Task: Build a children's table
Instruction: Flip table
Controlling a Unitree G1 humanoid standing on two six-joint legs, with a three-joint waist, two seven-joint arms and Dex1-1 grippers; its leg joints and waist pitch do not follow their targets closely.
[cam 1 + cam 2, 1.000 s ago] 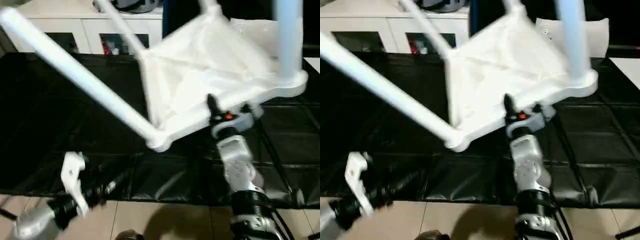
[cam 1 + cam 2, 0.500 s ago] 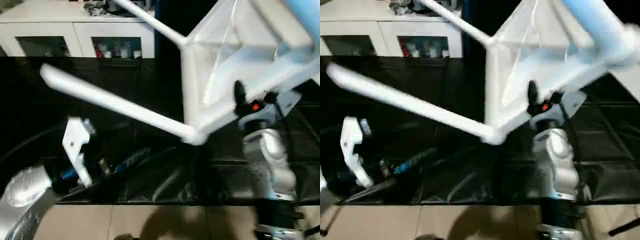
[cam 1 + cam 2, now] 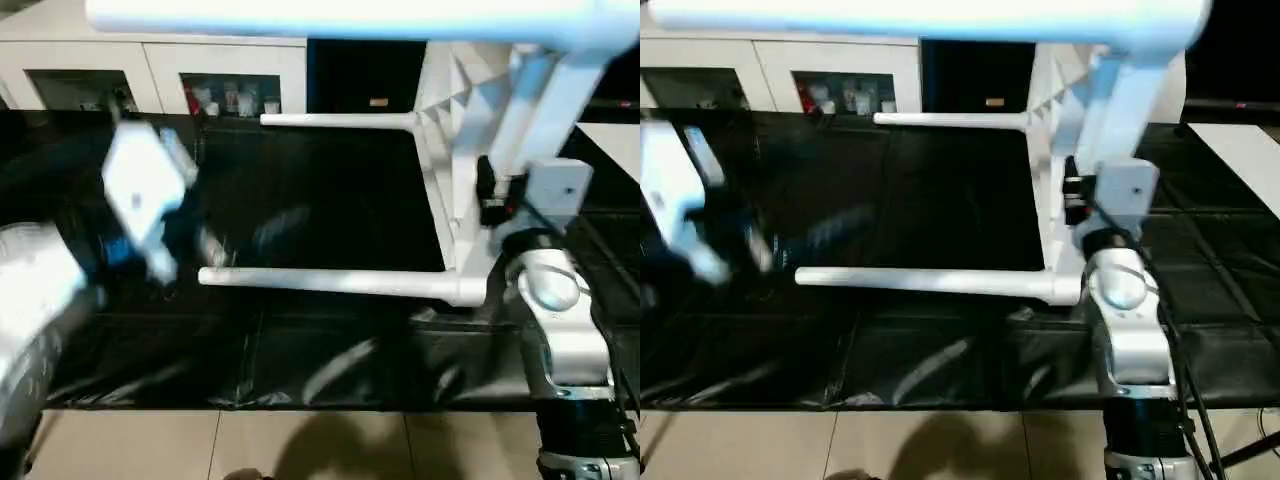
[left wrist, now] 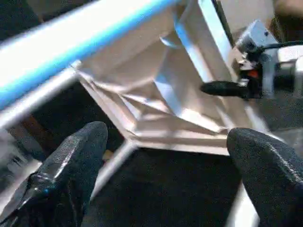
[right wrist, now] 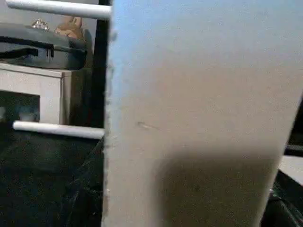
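Over the black-covered work table (image 3: pixel 320 200) my right gripper (image 3: pixel 487 190) clamps the upended children's table (image 3: pixel 470 130); my left gripper (image 4: pixel 165 151) hangs wide open, empty.

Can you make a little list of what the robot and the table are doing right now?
table: white tabletop tipped up on edge, legs sticking out sideways
right gripper: holding the tabletop's edge
left gripper: open, holding nothing, facing the ribbed underside
under it all: black work table
behind: white cabinet
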